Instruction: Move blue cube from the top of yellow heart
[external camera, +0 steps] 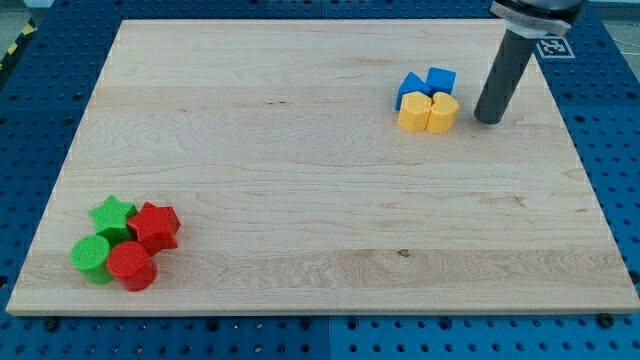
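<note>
So the blue cube [440, 80] sits near the worktop's [300, 180] far right corner, touching the yellow heart [442, 111] on its far-edge side, with another blue block [409, 88] and a yellow block [414, 114] packed in on the left. My tip [488, 120] is just right of the heart, not touching anything. No claw on this rig, just a rod, so nothing opens or closes. I'd swing round to the cube's near-right side and shove it toward the far edge, slowly, or the heart gets dragged along too.
</note>
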Available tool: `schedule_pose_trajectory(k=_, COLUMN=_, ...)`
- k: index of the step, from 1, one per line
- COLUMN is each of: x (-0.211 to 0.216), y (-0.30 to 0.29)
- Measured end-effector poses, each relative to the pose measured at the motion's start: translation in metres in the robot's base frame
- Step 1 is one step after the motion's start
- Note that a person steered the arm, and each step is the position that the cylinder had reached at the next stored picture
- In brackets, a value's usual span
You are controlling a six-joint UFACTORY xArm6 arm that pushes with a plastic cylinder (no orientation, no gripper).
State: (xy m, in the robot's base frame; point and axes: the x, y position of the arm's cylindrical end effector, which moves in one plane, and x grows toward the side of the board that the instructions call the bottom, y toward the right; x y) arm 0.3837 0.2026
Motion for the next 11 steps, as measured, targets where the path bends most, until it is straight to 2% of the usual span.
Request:
schedule_pose_trajectory(k=2, x=-0.026, y=-0.016)
schedule_pose_trajectory(k=8, x=-0.035, y=-0.051)
schedule_pose_trajectory(k=10, x=-0.065, y=-0.082)
schedule_pose_trajectory(k=11, x=-0.079, y=-0.071)
